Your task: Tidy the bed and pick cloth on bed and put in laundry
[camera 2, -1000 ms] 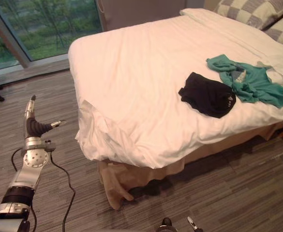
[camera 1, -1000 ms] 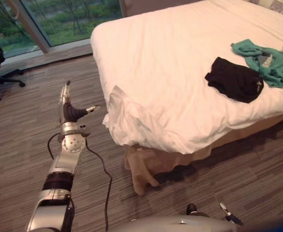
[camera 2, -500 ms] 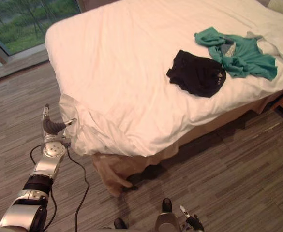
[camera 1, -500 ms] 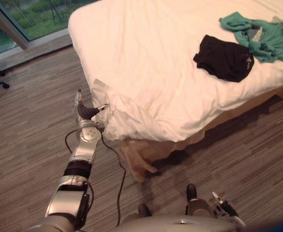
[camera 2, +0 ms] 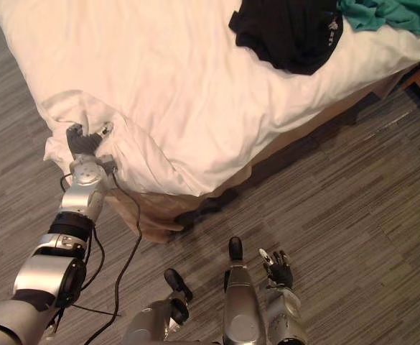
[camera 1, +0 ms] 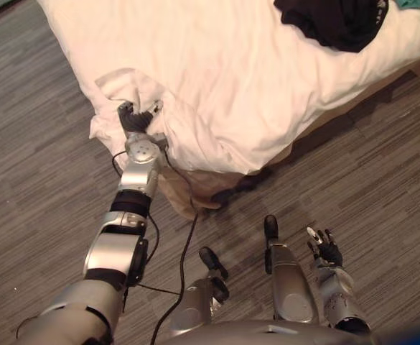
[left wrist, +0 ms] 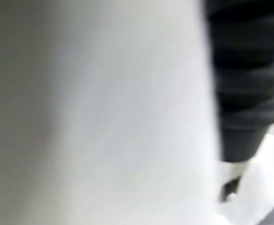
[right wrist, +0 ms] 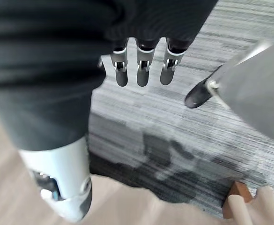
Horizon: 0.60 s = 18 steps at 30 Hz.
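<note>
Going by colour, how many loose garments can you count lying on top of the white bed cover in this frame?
Black garment: 1
Teal garment: 1
Total: 2

The bed (camera 1: 217, 65) is spread with a white duvet (camera 2: 159, 79), mostly smooth on top. A black cloth (camera 2: 285, 32) lies crumpled on it, close to the side edge. Just right of the black cloth, touching it, is a green cloth (camera 2: 382, 13). Well to the left of the black cloth, the duvet's corner (camera 1: 123, 90) is bunched and hangs over the edge. Under the overhang a tan skirt (camera 1: 184, 194) drops to the grey striped floor (camera 2: 339, 180).
</note>
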### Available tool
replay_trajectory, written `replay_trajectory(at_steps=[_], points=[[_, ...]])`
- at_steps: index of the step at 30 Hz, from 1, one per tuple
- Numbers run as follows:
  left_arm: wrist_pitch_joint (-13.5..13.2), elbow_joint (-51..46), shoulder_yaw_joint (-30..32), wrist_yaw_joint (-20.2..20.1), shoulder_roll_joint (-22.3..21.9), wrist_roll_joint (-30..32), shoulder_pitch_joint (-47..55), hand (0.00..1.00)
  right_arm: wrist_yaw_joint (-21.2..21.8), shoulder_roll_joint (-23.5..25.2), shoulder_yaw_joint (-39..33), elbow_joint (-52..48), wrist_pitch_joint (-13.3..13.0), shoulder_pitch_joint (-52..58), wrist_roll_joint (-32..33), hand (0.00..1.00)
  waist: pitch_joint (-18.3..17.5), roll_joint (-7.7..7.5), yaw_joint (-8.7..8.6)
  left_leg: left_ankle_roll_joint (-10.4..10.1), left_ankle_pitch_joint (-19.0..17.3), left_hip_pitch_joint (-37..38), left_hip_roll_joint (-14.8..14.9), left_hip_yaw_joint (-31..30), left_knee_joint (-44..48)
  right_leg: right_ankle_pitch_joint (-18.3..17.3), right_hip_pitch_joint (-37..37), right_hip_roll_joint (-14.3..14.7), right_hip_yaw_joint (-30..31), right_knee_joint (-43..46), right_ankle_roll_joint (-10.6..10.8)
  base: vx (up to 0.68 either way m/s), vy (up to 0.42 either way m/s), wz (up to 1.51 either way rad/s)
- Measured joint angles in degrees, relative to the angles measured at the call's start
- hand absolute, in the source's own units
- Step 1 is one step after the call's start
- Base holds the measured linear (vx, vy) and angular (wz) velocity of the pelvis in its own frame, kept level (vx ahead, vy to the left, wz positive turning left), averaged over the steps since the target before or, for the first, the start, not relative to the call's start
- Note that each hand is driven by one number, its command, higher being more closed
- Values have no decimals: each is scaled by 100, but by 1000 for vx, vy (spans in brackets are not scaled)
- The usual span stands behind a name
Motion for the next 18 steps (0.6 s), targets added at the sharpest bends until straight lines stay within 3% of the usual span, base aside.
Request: replay_trajectory(at_steps=[9, 12, 18], points=[[70, -402, -42, -341, 128, -348, 14, 100, 48, -22, 7, -74, 16, 7, 60, 0, 76, -45, 54, -2, -1, -5, -147, -42, 87, -28, 77, -252, -201, 112, 34, 30, 24, 11], [-45, -819, -64, -559, 278, -298, 529, 100, 65, -24, 5, -70, 61, 46, 55, 0, 78, -40, 74, 2, -4, 49, -168, -183, 132, -130, 237, -352, -382, 167, 49, 5, -5, 26], [-443, -1608, 123, -1192, 487, -145, 2106, 100, 63, -18, -8, -54, 281, 192, 42, 0, 63, -30, 333, 68, -53, 277, -100, -490, 143, -352, 638, -409, -779, 325, 25, 8, -25, 30]])
